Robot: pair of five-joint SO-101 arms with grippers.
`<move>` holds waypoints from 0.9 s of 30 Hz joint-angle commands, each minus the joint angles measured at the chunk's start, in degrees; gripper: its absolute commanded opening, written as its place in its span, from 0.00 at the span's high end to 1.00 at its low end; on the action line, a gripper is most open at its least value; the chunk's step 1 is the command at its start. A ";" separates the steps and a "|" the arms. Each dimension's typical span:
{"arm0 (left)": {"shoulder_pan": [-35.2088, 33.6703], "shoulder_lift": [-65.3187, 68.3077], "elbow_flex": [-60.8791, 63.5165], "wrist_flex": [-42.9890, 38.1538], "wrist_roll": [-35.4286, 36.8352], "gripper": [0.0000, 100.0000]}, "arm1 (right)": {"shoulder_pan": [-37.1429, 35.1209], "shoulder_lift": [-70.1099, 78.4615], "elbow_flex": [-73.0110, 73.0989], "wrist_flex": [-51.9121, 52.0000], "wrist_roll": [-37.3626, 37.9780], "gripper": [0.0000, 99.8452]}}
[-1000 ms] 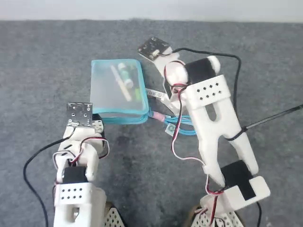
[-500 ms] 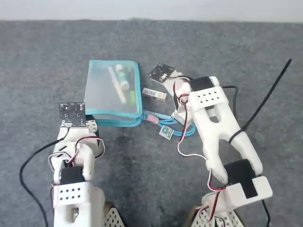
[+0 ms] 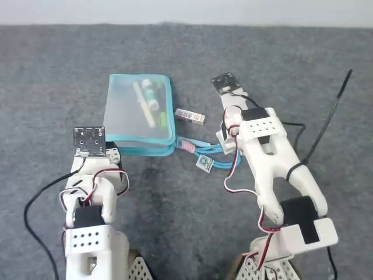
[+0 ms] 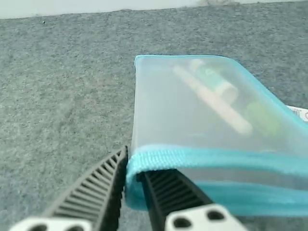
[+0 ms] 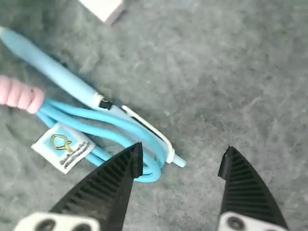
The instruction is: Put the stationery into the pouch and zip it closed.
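A translucent pouch point(image 3: 139, 114) with teal edging lies flat on the grey mat, with several pens showing through it. My left gripper point(image 4: 133, 180) is shut on the teal edge at the pouch's point(image 4: 202, 106) near corner, and the left gripper point(image 3: 115, 154) sits at the pouch's near left corner in the high view. A white eraser point(image 3: 190, 116) lies just right of the pouch. A light blue pen point(image 5: 82, 89) lies against a blue cord loop point(image 5: 126, 144) with a pink bead point(image 5: 17, 94) and a white tag point(image 5: 62, 147). My right gripper point(image 5: 180, 161) hovers open above the pen's tip.
The right arm point(image 3: 262, 137) stands over the blue pen point(image 3: 224, 153) and cord. The tag point(image 3: 204, 163) lies on the mat below the pouch's right corner. A black cable point(image 3: 329, 119) runs off to the right. Grey mat stretches around on all sides.
The right arm has pulled back from the pouch's right edge and swung right, above the pen and cord. The pouch shifted slightly left. The left gripper keeps its hold.
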 commanded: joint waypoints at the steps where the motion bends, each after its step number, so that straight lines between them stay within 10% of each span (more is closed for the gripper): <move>1: 1.14 0.26 -2.68 -1.93 -0.18 0.99 | 2.15 -3.03 -0.44 -0.84 -1.41 0.73; 27: 1.32 0.35 -2.15 -2.02 -0.26 0.99 | 5.14 -2.42 -3.60 -1.19 3.43 0.73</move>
